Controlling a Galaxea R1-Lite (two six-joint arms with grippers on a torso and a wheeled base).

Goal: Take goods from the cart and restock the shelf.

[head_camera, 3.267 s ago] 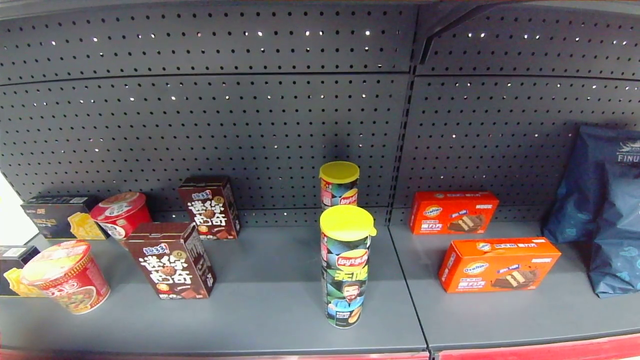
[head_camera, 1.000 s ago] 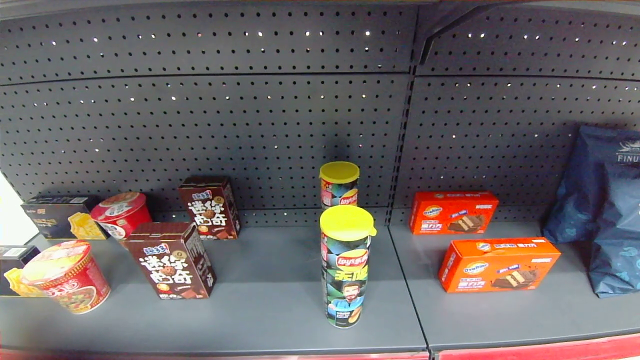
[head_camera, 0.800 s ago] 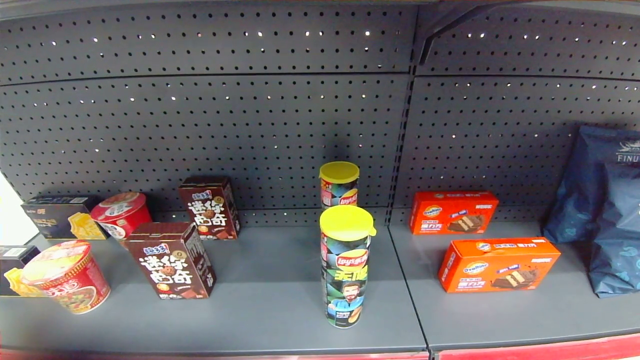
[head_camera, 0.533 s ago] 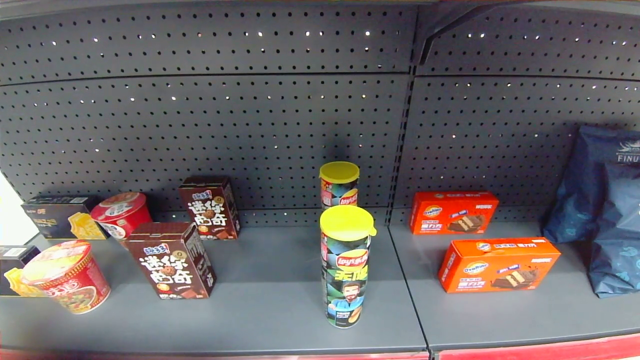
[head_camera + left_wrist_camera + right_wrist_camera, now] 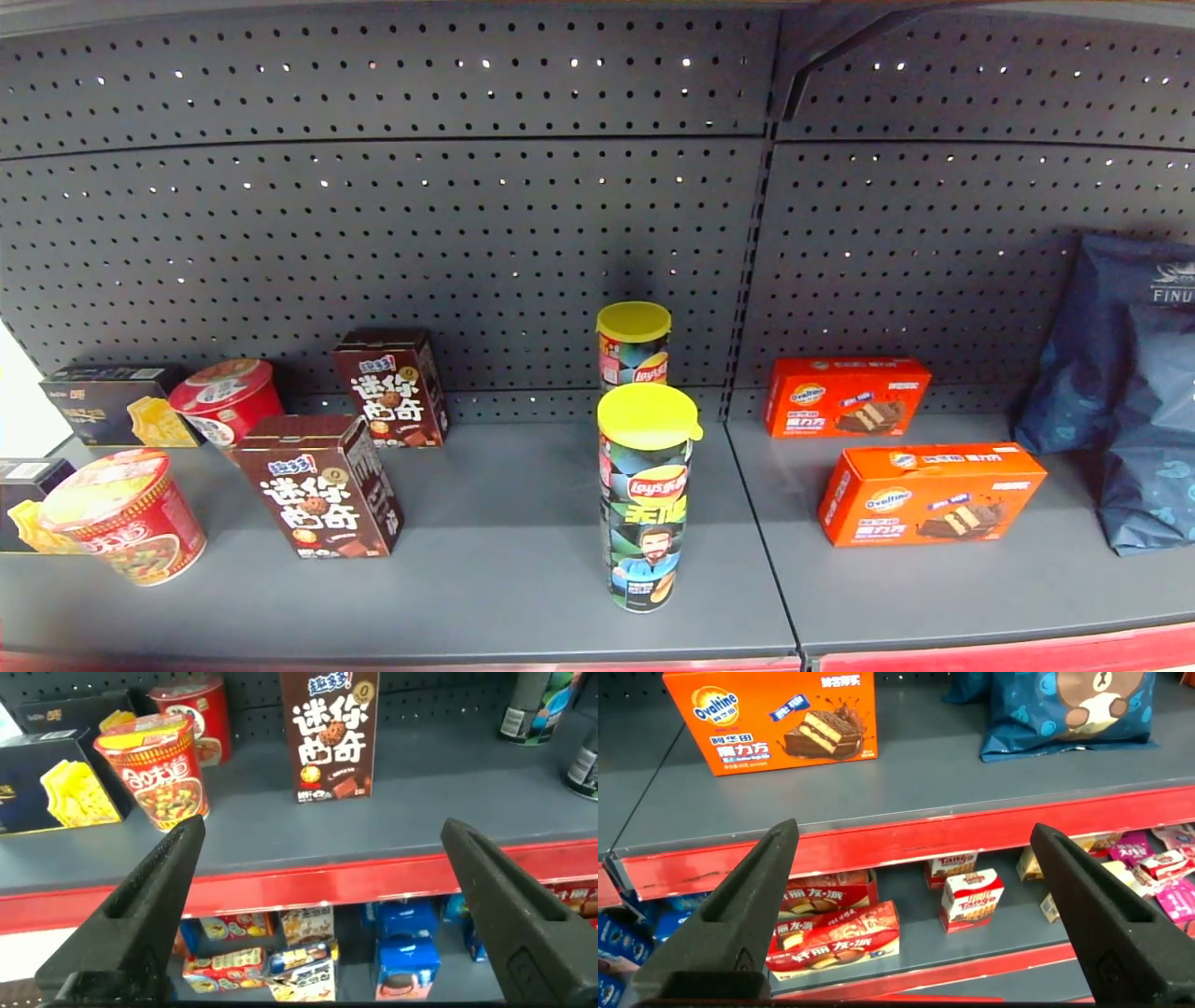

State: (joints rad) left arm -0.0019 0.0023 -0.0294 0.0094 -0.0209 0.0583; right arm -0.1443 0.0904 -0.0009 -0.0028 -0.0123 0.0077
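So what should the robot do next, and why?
Probably pull back and fetch something from the cart. The left hand and right hand are both open and empty in front of the shelf, which has bare space to fill.

Matt, probably metal shelf (image 5: 504,569)

Bare shelf deck (image 5: 504,560) at 9 o'clock of the front chip canister (image 5: 646,499), wide open across to the front brown cookie box (image 5: 319,487). Narrower lane at 3 o'clock, up to the front orange wafer box (image 5: 929,495). Blocked at 12 o'clock by the rear chip canister (image 5: 634,343). Crowded at far 9 o'clock with cup noodles (image 5: 126,515), at far 3 o'clock with blue bags (image 5: 1134,392).
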